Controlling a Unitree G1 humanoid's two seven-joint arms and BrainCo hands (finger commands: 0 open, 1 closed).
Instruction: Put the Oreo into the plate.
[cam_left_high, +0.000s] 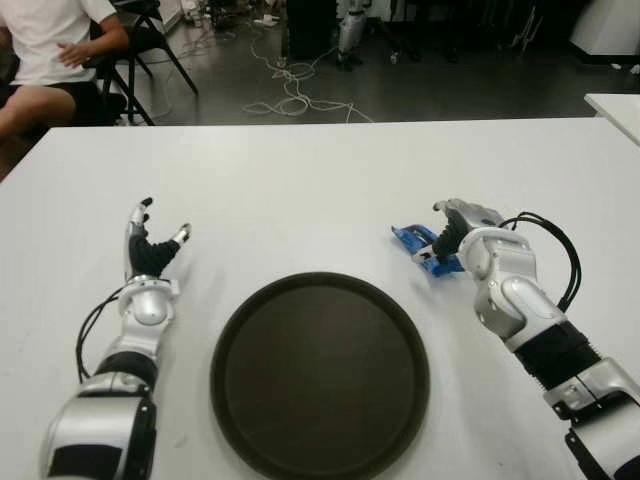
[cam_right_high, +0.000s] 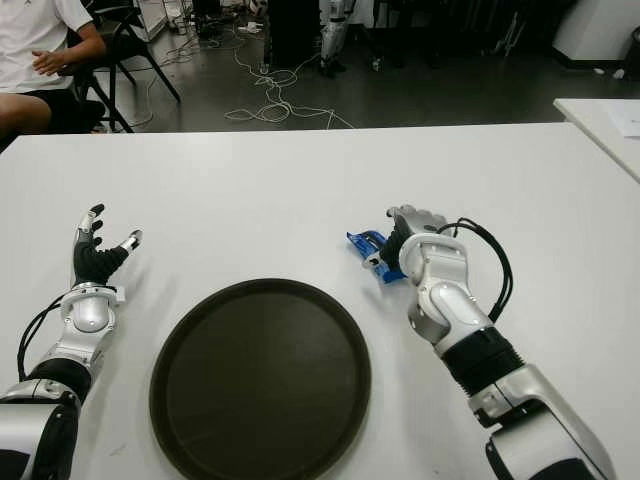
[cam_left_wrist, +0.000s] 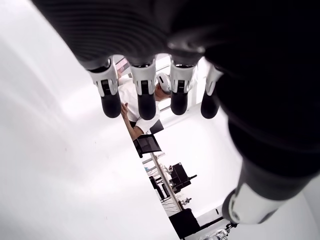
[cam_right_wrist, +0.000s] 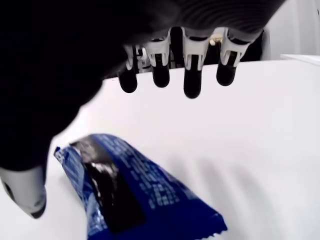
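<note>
The Oreo (cam_left_high: 413, 241) is a blue packet lying flat on the white table (cam_left_high: 300, 190), just off the far right rim of the round dark plate (cam_left_high: 320, 375). My right hand (cam_left_high: 452, 226) hovers over the packet's right end. In the right wrist view its fingers (cam_right_wrist: 192, 75) are spread above the Oreo (cam_right_wrist: 135, 195) and the thumb (cam_right_wrist: 25, 192) is beside it, with nothing grasped. My left hand (cam_left_high: 150, 245) shows left of the plate, fingers (cam_left_wrist: 145, 95) extended and holding nothing. Nothing lies in the plate.
A seated person (cam_left_high: 45, 50) and a black chair (cam_left_high: 150, 40) are beyond the table's far left corner. Cables (cam_left_high: 290, 95) trail on the floor behind. A second white table (cam_left_high: 615, 105) stands at the right edge.
</note>
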